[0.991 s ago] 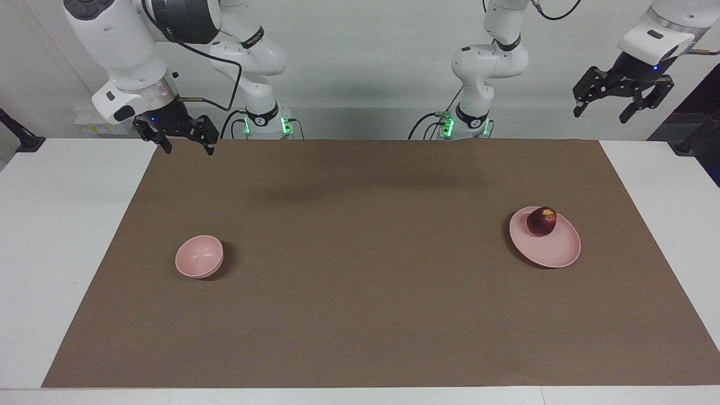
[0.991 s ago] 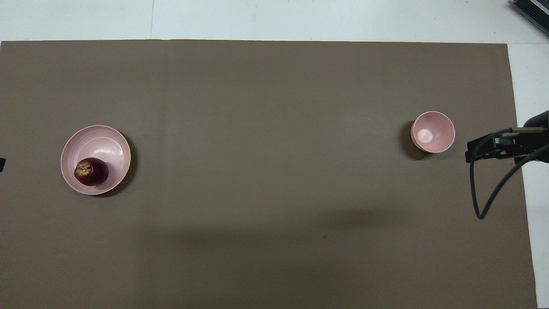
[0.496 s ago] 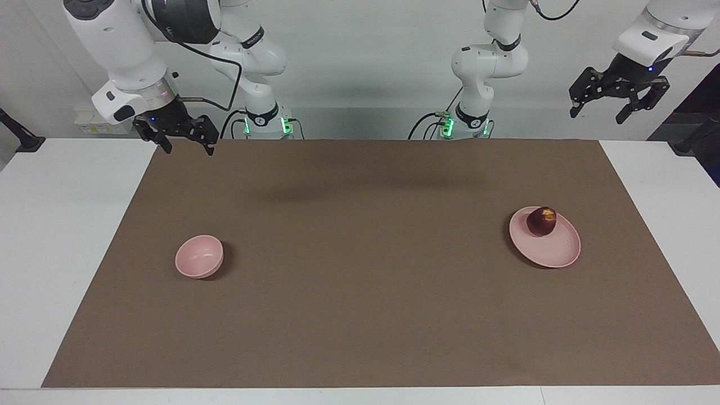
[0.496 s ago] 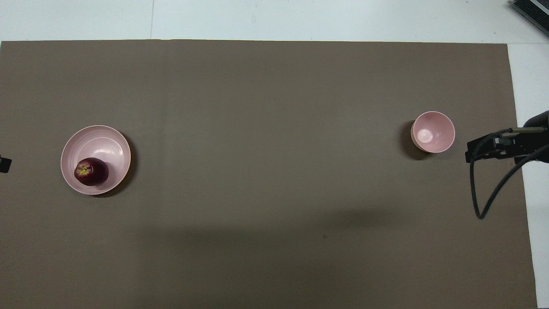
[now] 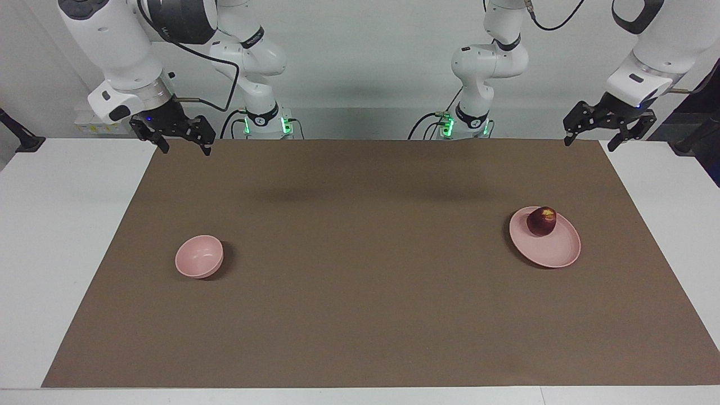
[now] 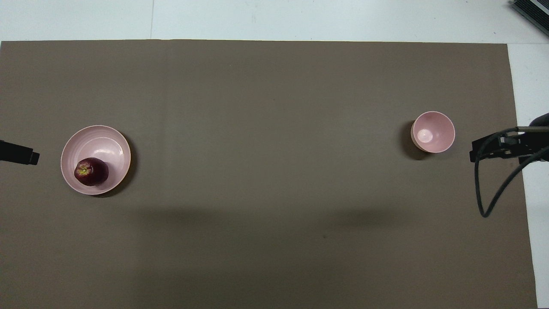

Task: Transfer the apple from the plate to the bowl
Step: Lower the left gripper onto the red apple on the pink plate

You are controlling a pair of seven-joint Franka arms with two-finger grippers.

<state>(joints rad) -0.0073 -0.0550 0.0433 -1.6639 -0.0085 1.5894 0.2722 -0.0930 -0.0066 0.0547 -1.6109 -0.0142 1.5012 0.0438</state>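
A dark red apple (image 5: 541, 221) (image 6: 91, 171) lies on the flat pink plate (image 5: 554, 250) (image 6: 107, 143) toward the left arm's end of the table, on the plate's part nearer the robots. The small deep pink bowl (image 5: 199, 256) (image 6: 433, 131) stands empty toward the right arm's end. My left gripper (image 5: 590, 142) is open and empty, high in the air over the mat's edge, apart from the plate. My right gripper (image 5: 185, 149) is open and empty, raised over the middle of the mat's right edge.
A brown mat (image 5: 360, 270) covers most of the white table (image 5: 62, 225). The right arm's black cable (image 6: 493, 180) hangs beside the bowl in the overhead view. A dark object (image 6: 532, 10) sits at the table's corner.
The left gripper has come down and moved inward toward the mat; its tip now shows in the overhead view. The right gripper has barely shifted. Apple, plate and bowl have not moved.
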